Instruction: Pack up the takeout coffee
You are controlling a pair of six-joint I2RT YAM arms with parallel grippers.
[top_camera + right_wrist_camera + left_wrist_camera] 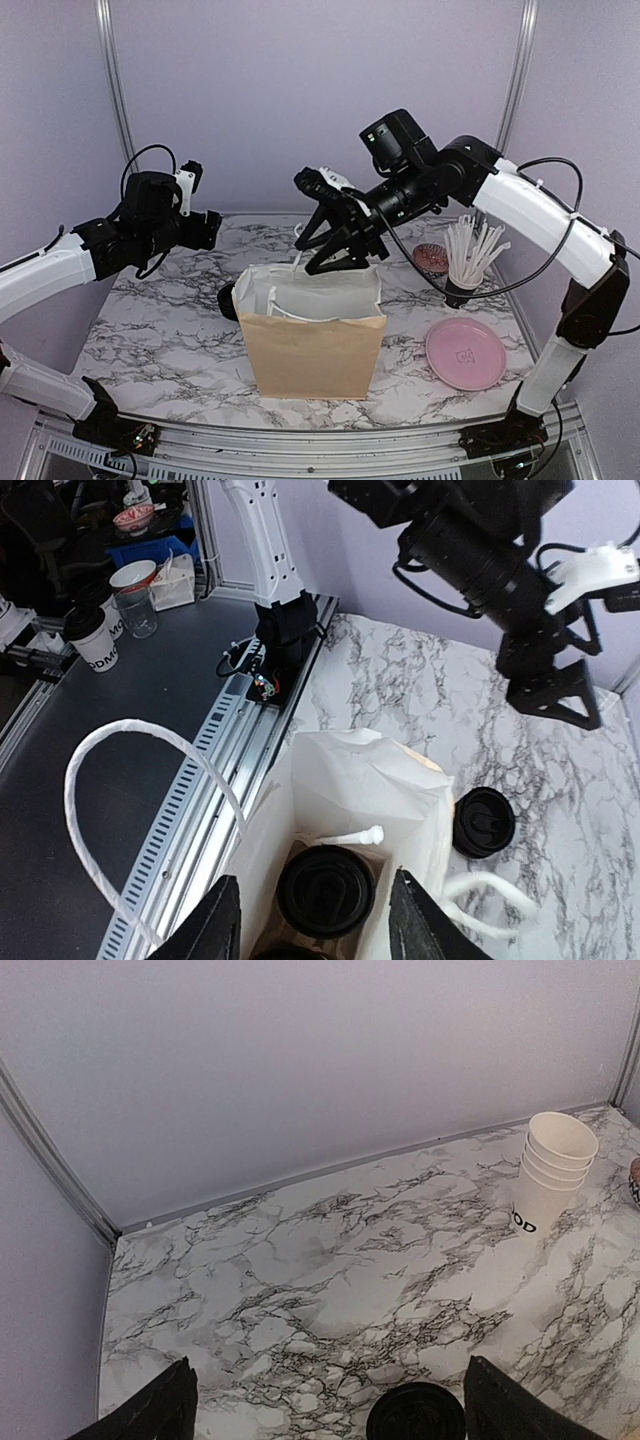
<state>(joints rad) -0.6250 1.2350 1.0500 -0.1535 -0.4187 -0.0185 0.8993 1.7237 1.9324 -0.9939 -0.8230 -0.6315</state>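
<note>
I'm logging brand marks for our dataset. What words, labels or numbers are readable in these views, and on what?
"OD": dark letters on the lowest cup in the stack of white cups; the rest curves out of sight.
Lettering on the lidded cup off the table: too blurred to read.
Mark on the pink plate: too small to read.
On the paper bag: none.
</note>
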